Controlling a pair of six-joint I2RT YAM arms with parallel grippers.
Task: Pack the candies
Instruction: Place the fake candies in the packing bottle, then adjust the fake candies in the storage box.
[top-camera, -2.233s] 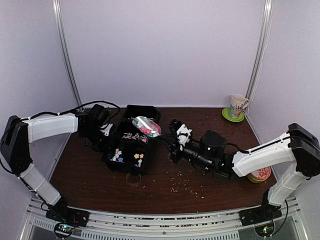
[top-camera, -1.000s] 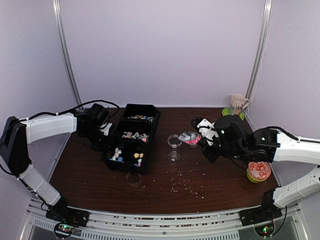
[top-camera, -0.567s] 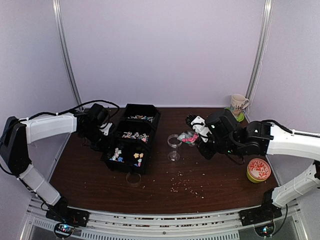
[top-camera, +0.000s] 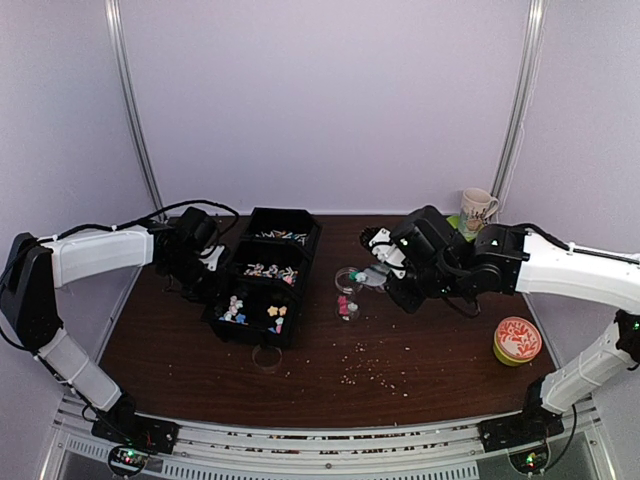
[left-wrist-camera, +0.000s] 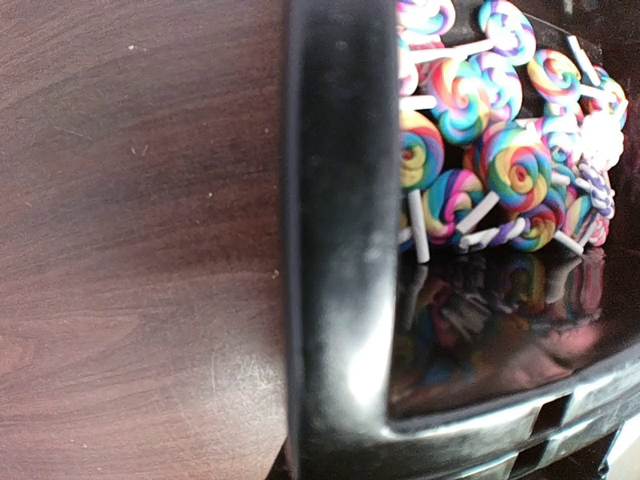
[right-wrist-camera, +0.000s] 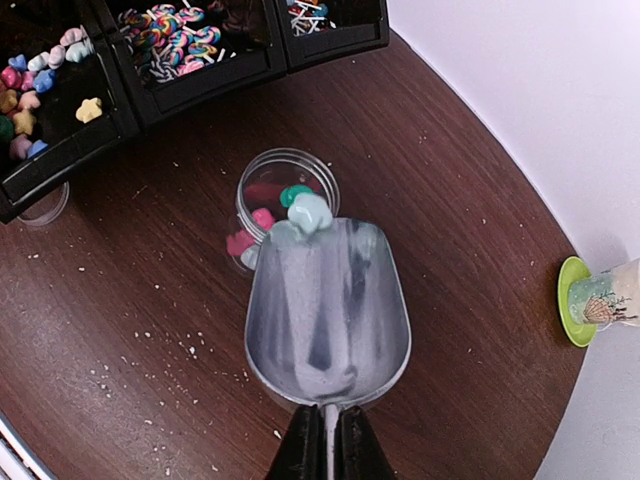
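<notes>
Candies lie in a black three-part tray (top-camera: 222, 322): star and heart sweets (top-camera: 253, 312) in the near part, swirl lollipops (left-wrist-camera: 470, 150) in the middle. My left gripper (top-camera: 207, 262) is on the tray's left rim (left-wrist-camera: 335, 250); its fingers barely show. My right gripper (right-wrist-camera: 325, 440) is shut on the handle of a clear plastic scoop (right-wrist-camera: 328, 310), tilted with its lip over a clear cup (right-wrist-camera: 285, 195). A pale blue candy (right-wrist-camera: 310, 212) sits on the lip. Pink candies (right-wrist-camera: 262, 218) lie in the cup, which also shows in the top view (top-camera: 346, 297).
A mug on a green saucer (top-camera: 477, 212) stands at the back right. A round red-patterned tin (top-camera: 517, 340) sits in front of my right arm. A clear ring (top-camera: 266, 357) lies in front of the tray. Beige crumbs (top-camera: 370, 372) dot the near table.
My right arm carried the loaded scoop from the tray over to the cup and tipped it; candies now lie in the cup. The left arm has not moved.
</notes>
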